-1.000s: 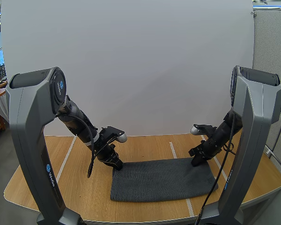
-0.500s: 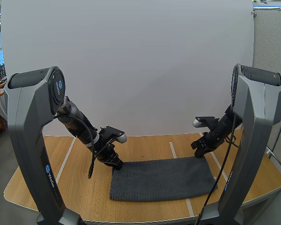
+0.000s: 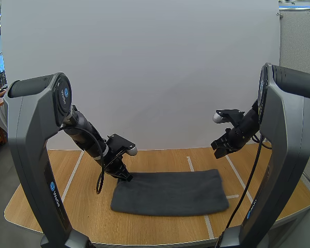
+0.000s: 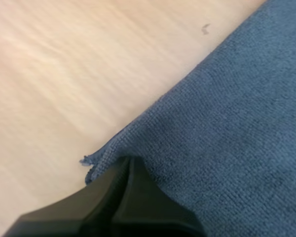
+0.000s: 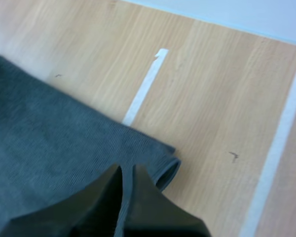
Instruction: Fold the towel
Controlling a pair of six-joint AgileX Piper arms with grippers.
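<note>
Worktop [image 3: 160, 230] wood runs bare along the near rim, leaving a free strip between that rim and the towel [image 3: 170, 194]. I see the towel lying flat as a dark grey oblong. Its long sides run left to right, its near edge bows slightly and its corners are rounded. A white tape line [image 3: 209, 227] comes out from under the near right part of the cloth and carries on to the rim. Open wood lies on both sides of the towel, so I have room to the left and to the right.

At the far left corner of the towel, my left claw [image 3: 125, 175] is down on the cloth. Its wrist camera shows the fingers pressed together with the towel's corner nipped at their tips [image 4: 128, 162]. A small frayed point sticks out just beside them on the wood. From that corner the towel's edge runs off straight, with bare worktop alongside it.

My right claw [image 3: 218, 151] hangs in the air above the far right corner, clear of the cloth. Its fingers stand slightly apart with nothing between them. Below it, the wrist camera shows the corner's folded edge curling open a little. The tape line continues from under the far edge across bare wood. Beyond both claws the worktop is open up to its back rim.
</note>
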